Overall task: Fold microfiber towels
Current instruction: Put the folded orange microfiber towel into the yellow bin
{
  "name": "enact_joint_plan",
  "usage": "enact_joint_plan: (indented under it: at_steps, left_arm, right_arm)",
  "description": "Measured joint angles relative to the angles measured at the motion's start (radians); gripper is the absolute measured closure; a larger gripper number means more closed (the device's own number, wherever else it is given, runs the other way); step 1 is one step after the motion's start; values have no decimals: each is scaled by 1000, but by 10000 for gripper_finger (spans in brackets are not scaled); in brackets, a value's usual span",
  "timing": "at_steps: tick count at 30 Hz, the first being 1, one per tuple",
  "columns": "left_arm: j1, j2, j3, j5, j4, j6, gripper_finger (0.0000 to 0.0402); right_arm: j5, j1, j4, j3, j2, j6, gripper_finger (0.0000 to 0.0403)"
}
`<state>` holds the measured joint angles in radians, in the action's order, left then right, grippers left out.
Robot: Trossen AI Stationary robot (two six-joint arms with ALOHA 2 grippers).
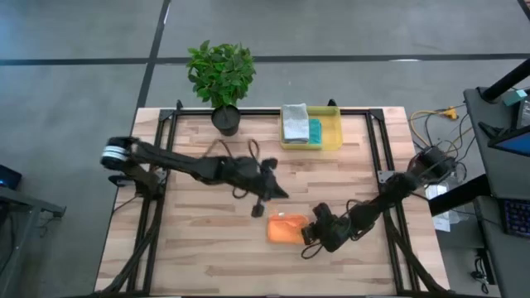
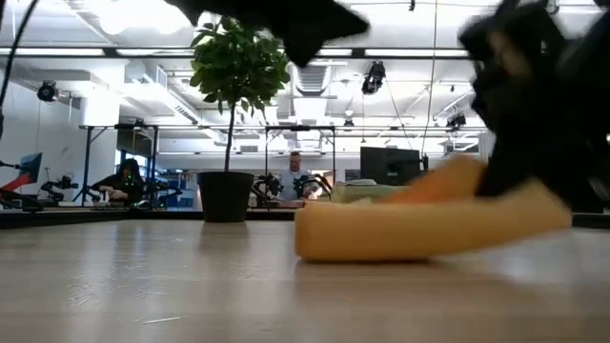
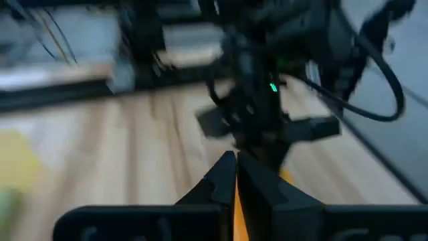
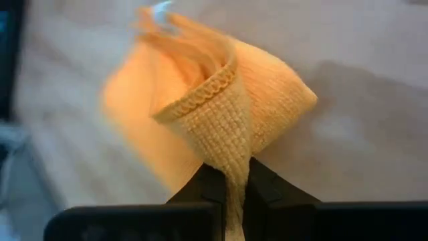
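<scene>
My right gripper has its jaws fully closed on a hemmed corner of the orange towel. The cloth fans out of the pinch as an upright cone, with its stitched edge curling just ahead of the fingertips. The bulk of the towel lies just beyond the jaws on the table, already doubled into a thick, rounded fold, as the low view shows.

I judge the cloth light, soft and limp. It will drape from any single pinch point, and the knit should grip the pads without slipping. The hemmed corner is the firmest place to take hold. A pinch mid-panel would likely gather several layers.

My left gripper hangs off the cloth, well above the table near the towel's back edge. Its fingers are shut on nothing.

Farther out, at the back of the table, the yellow bin holds a light grey towel and a teal towel, folded and side by side. A potted plant stands beside the bin.
</scene>
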<state>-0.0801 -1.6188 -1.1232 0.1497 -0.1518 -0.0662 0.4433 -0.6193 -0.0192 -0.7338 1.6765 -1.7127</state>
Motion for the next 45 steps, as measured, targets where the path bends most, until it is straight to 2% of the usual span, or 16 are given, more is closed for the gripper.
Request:
enact_joint_plan:
  at_steps: [3, 6, 11, 14, 19, 22, 24, 27, 36, 39, 42, 45]
  left_arm:
    - [36, 90, 1, 13, 6, 1, 387]
    - [61, 160, 6, 18, 23, 6, 361]
    - [77, 246, 18, 19, 39, 7, 317]
    - [77, 274, 20, 16, 64, 8, 305]
    - [74, 309, 23, 15, 118, 9, 304]
    - [73, 319, 26, 15, 150, 11, 304]
    - [73, 329, 31, 15, 181, 27, 304]
    - [73, 341, 32, 15, 203, 75, 304]
    - [73, 346, 33, 0, 245, 90, 304]
    - [73, 346, 33, -71, 242, 90, 304]
    - [74, 346, 29, -188, 231, 86, 304]
    - [79, 346, 28, -286, 213, 86, 304]
  right_arm:
    - [-98, 44, -39, -3, -93, 144, 392]
    - [-182, 120, -162, -30, -211, 313, 393]
    - [-230, 302, -522, -141, -418, 614, 393]
    - [-296, 456, -728, -246, -498, 839, 393]
    - [-481, 745, -966, -428, -503, 1223, 393]
    - [-570, 882, -1071, -543, -428, 1443, 392]
    - [-572, 944, -1157, -626, -349, 1566, 392]
    - [-472, 999, -1262, -743, -225, 1702, 392]
    - [71, 1130, -1273, -1022, 28, 2010, 391]
    - [214, 1200, -1221, -1055, 88, 2135, 391]
    - [328, 1255, -1144, -1051, 141, 2246, 391]
    - [345, 1292, -1031, -1029, 175, 2321, 391]
